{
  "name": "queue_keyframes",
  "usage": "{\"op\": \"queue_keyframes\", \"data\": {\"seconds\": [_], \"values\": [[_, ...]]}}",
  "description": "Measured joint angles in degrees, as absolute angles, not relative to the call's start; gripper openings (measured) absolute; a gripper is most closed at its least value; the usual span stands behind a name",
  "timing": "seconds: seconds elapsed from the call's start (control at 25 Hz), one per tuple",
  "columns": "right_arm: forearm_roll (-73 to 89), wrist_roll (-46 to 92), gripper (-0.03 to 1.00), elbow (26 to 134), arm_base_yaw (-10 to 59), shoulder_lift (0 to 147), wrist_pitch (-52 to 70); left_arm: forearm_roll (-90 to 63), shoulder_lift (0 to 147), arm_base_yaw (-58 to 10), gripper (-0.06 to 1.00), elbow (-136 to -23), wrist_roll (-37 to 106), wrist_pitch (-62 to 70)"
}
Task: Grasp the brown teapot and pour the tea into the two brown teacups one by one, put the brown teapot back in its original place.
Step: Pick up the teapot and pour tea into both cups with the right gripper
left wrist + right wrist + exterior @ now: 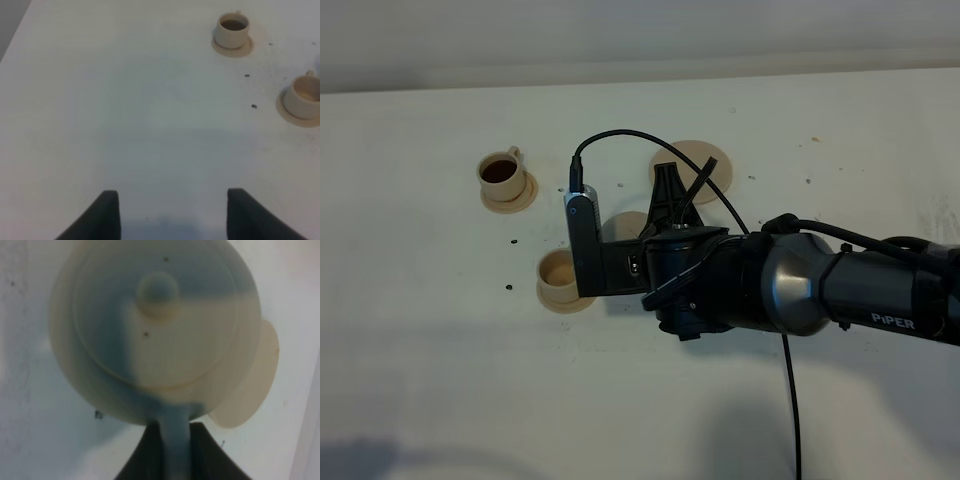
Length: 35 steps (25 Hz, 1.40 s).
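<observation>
right gripper (175, 430): clamped on brown teapot (155, 335) by its handle | large saucer (252, 385): just beyond teapot | left gripper (172, 212): jaws apart above table (100, 100) | ahead of it: dark-filled teacup (232, 30), second teacup (305, 95)

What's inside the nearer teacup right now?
The nearer teacup shows a pale tan interior, no dark tea visible. The right arm's wrist camera covers its right side.

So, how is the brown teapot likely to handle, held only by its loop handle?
Probably stiff and brittle: the brown teapot looks like ceramic. Its wide body sits well beyond the thin handle pinched by the fingers, so it may twist. The knobbed lid could slip off when tilted.
</observation>
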<state>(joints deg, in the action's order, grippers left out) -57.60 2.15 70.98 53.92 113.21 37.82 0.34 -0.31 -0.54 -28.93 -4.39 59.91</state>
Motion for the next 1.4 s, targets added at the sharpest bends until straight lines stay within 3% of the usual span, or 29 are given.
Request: {"op": "queue_keyframes", "data": {"seconds": [1.4], "values": [[-73.3,-0.43,0.12,70.98,56.78,114.66,39.05,0.34,-0.31,-0.54,0.47,-28.93,-4.39,59.91]]}}
